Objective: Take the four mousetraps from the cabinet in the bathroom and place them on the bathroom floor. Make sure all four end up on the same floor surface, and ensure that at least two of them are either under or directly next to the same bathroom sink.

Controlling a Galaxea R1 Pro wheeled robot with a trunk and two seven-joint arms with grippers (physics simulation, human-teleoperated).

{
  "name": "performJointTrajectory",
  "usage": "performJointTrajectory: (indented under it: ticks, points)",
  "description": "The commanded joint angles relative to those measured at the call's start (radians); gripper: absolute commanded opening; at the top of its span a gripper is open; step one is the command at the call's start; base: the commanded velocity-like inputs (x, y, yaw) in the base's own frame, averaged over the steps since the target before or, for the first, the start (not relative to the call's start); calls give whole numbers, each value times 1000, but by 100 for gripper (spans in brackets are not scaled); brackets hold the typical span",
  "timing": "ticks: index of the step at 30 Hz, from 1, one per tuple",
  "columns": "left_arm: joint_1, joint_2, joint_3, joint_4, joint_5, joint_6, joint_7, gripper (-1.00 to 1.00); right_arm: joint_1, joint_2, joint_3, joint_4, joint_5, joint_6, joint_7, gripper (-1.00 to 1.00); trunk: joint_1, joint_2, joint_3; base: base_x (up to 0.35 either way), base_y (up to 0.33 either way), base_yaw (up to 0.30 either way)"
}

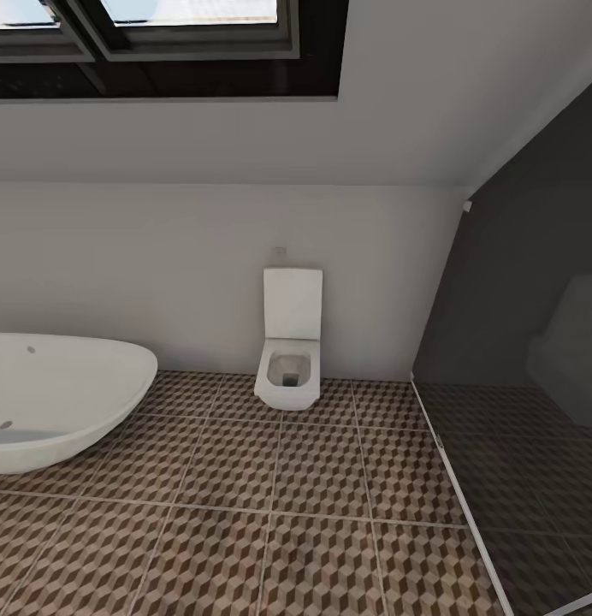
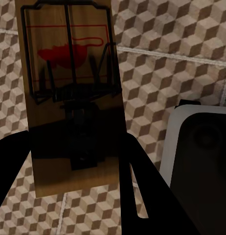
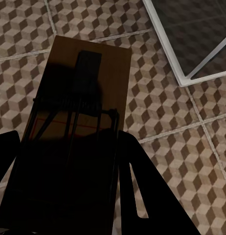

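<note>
Over brown-beige cube-patterned floor tiles (image 1: 270, 479) w/ white square toilet (image 1: 289, 359) ahead, left claw (image 2: 76, 166) & right claw (image 3: 69, 181) each sit clamped on a flat tan wooden mousetrap (image 2: 69, 98) (image 3: 79, 112) — light, stiff, prob. snappy, so grip board edges.

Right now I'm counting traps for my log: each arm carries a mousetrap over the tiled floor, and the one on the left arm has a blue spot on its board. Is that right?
Not quite. The left wrist view shows that mousetrap has a red spot, not blue. The rest holds: the right arm's mousetrap is carried too, both above the patterned floor tiles.
</note>
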Motion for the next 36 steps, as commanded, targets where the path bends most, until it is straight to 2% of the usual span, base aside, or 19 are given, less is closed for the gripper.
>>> performJointTrajectory:
  ticks: [1,36]
  points:
    - [-1,-1,-7,3,-2,-4,6,-100,-1,0,9,0,-2,-1,-9,-100,1,-2,-2,0,0,0]
    - [-1,-1,-7,3,-2,-4,6,-100,-1,0,9,0,-2,-1,-9,-100,1,-2,-2,0,0,0]
